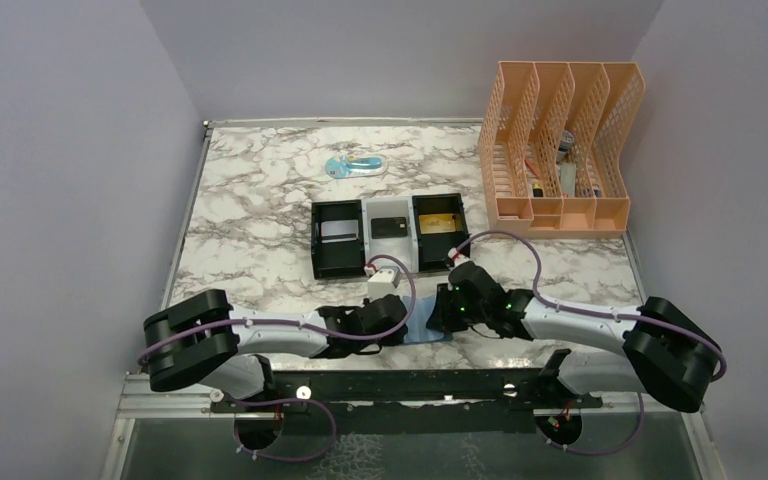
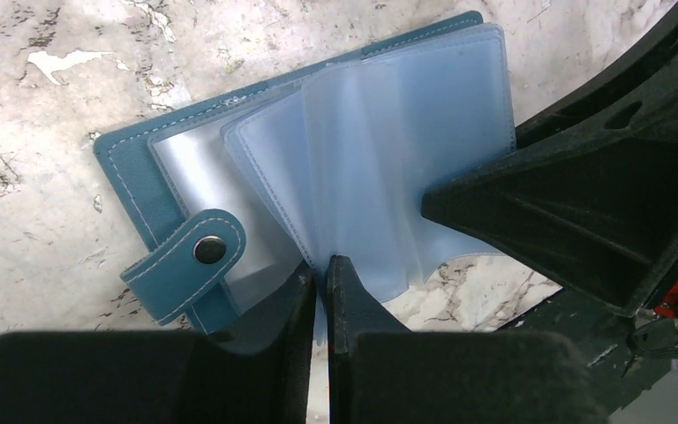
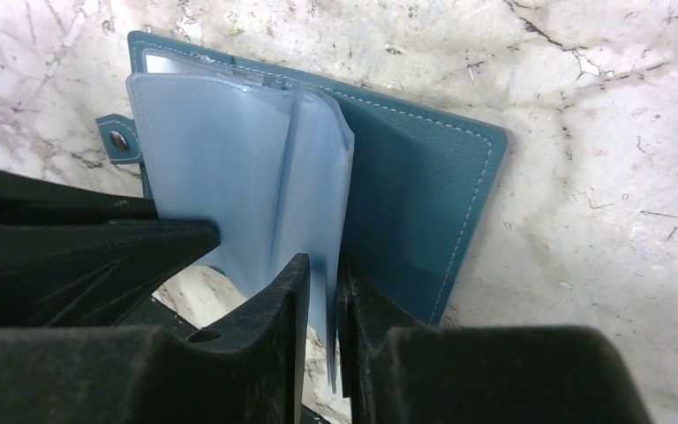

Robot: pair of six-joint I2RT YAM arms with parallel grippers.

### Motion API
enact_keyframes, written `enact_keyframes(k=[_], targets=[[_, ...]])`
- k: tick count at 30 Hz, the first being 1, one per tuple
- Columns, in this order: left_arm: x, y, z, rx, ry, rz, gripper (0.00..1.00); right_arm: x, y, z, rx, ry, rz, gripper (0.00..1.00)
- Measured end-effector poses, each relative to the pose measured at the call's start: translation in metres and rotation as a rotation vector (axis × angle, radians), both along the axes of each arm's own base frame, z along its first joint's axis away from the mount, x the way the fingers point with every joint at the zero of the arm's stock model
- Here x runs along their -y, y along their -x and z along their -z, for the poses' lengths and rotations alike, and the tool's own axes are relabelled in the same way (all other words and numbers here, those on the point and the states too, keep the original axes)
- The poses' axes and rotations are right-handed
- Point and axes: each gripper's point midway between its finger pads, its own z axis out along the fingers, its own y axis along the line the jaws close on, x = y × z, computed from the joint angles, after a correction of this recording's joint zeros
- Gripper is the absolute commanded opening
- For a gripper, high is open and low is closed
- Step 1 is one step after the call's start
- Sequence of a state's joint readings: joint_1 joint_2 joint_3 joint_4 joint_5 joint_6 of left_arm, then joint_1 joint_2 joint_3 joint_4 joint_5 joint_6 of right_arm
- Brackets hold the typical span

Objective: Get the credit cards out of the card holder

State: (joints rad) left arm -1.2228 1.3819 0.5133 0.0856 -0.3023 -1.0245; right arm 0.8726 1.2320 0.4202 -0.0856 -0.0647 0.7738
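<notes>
The teal-blue card holder (image 1: 428,334) lies open on the marble table near the front edge, between both grippers. Its pale blue clear sleeves (image 2: 380,150) stand fanned up. My left gripper (image 2: 322,269) is shut on the lower edge of one sleeve. My right gripper (image 3: 322,265) is partly open around another sleeve (image 3: 313,185), next to the teal cover (image 3: 415,203). The sleeves look see-through, and I see no card in them. In the top view the left gripper (image 1: 400,320) and the right gripper (image 1: 450,312) almost touch over the holder.
A black-and-white three-compartment tray (image 1: 388,250) stands behind the holder with a pale card (image 1: 337,231), a black card (image 1: 390,226) and a gold card (image 1: 439,222). An orange file rack (image 1: 560,150) stands back right. A small clear-blue object (image 1: 353,165) lies at the back.
</notes>
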Motion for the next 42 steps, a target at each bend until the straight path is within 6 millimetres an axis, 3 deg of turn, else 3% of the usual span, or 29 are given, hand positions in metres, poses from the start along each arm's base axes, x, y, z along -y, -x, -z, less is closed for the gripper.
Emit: enact_keyframes(k=[7, 18, 23, 31, 37, 42], targets=[[-0.001, -0.002, -0.001, 0.029, -0.076, -0.003, 0.04, 0.005, -0.005, 0.002, 0.011, 0.121, 0.027, 0.12], [-0.005, -0.002, -0.001, 0.046, -0.123, -0.001, 0.04, 0.013, -0.012, 0.001, 0.038, 0.185, 0.070, 0.19], [-0.005, -0.001, -0.004, 0.051, -0.121, 0.005, 0.05, 0.017, -0.014, 0.001, 0.045, 0.206, 0.085, 0.11], [-0.019, 0.003, -0.015, 0.066, -0.126, 0.022, 0.44, 0.028, -0.010, -0.003, 0.073, 0.191, 0.097, 0.39], [-0.035, 0.005, -0.030, 0.092, -0.140, 0.037, 0.69, 0.041, -0.014, -0.015, 0.123, 0.205, 0.135, 0.48], [-0.045, 0.001, -0.052, 0.158, -0.137, 0.057, 0.86, 0.043, -0.027, -0.047, 0.237, 0.152, 0.160, 0.54]])
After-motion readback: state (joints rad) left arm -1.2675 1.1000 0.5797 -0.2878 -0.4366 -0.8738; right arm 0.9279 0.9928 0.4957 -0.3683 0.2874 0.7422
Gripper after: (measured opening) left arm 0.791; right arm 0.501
